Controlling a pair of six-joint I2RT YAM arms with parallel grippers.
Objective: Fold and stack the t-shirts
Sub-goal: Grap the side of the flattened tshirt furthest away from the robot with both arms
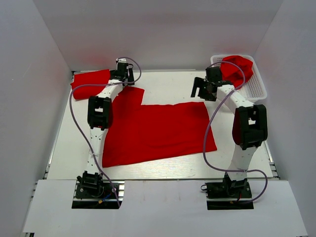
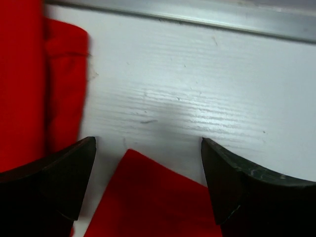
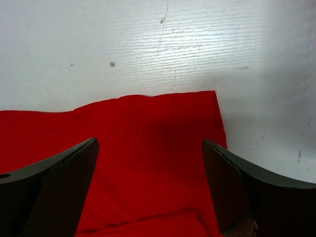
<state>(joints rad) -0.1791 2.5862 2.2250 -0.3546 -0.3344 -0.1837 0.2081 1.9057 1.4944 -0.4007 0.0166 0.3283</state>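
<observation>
One red t-shirt [image 1: 158, 131] lies spread flat in the middle of the table. A folded t-shirt [image 1: 90, 83] rests at the far left, and another t-shirt [image 1: 239, 68] is bunched in the white basket [image 1: 256, 86]. My left gripper [image 1: 126, 78] hovers open over the spread shirt's far-left sleeve corner [image 2: 148, 202], which lies between its jaws without touching them; the folded shirt [image 2: 29, 84] lies to its left. My right gripper [image 1: 200, 91] is open above the far-right corner of the shirt [image 3: 148, 143], holding nothing.
The white mesh basket stands at the far right corner, close behind the right arm. A metal rail [image 2: 197, 19] marks the table's far edge just beyond the left gripper. White walls enclose the table on three sides.
</observation>
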